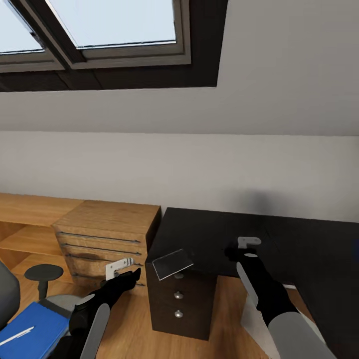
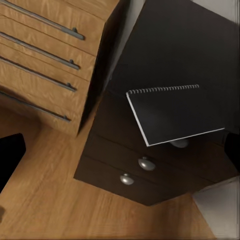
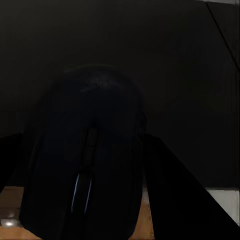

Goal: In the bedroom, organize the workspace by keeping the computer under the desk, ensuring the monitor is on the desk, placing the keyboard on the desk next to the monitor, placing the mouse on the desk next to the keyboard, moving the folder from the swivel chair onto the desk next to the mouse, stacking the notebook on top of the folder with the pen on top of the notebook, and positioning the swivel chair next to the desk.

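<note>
While held above glossy desk [image 1: 299, 239], rounded mouse [image 3: 90, 150].

An attic bedroom workspace: sloped wall with skylight [image 1: 99, 30], black desk [image 1: 299, 239], wooden drawer unit [image 1: 102, 239].

The head view looks from high up, forward and down, at the black table [image 1: 279, 234] and the wall. The left wrist view looks down at the notebook [image 2: 172, 114], also in the head view. The right wrist view sits very close to the mouse [image 3: 87, 155].
</note>
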Tool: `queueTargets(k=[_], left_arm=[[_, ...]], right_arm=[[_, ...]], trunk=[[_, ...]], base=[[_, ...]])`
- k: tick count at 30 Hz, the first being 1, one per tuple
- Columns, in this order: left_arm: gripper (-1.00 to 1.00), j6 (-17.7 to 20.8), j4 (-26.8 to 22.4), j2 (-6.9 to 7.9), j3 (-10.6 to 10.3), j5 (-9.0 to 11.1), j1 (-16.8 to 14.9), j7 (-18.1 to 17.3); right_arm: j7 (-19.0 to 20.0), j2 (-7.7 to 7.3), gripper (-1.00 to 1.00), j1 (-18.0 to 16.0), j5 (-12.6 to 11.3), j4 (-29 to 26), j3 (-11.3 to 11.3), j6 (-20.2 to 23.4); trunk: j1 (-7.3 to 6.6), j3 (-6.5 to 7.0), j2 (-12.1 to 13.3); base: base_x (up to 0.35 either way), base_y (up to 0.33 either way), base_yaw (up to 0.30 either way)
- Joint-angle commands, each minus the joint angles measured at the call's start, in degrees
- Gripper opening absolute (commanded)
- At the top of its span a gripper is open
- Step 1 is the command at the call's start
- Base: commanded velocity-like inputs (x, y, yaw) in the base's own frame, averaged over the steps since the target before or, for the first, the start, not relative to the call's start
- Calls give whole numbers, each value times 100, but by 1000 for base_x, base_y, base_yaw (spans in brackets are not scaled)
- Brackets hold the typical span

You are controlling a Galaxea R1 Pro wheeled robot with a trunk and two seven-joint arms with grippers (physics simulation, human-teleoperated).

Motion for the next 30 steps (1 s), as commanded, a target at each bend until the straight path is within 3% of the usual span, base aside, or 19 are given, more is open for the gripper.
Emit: queueTargets(k=[1,6,9,13,15,18,19,21,24,30], left_arm=[[100,19,-3,2,-3,60,-3,52],[100,12,80,54,-2,56,25,51],[100,-24,213,80,3,52,173,45],[100,-270,632,225,6,38,572,19],[100,-586,1041,348,6,37,770,8],[100,-984,1583,391,3,36,829,3],[100,-1655,2254,403,-3,25,846,-7],[100,-2134,2703,409,-8,17,853,-10],[100,-2381,2936,413,-12,16,857,-9],[100,-2459,3014,467,-11,22,858,-9]], right_arm=[[-63,-3,-100,-6,-80,-6,17,10],[-64,-7,-100,-6,-80,-5,17,8],[-65,-6,-100,-4,-80,-8,17,8],[-65,0,-100,2,-81,-18,17,8],[-65,5,-100,3,-81,-20,14,11],[-65,5,-100,3,-80,-21,10,15],[-68,3,-100,3,-80,-21,4,14],[-72,2,-100,3,-83,-21,-25,15],[-73,1,-100,3,-87,-19,-142,16],[-67,2,-100,3,-88,2,-499,10]], trunk=[[0,-2,-6],[0,26,-6],[0,37,-6],[0,41,-6],[0,41,-6],[0,41,-6],[0,41,-6],[0,41,-6],[0,41,-6],[0,41,-6]], base=[[-34,0,-243],[-12,0,-243],[-3,0,-227],[-1,0,-60],[0,0,-12],[0,0,-3],[0,0,-42],[0,0,-125],[0,0,-221],[0,0,-254]])
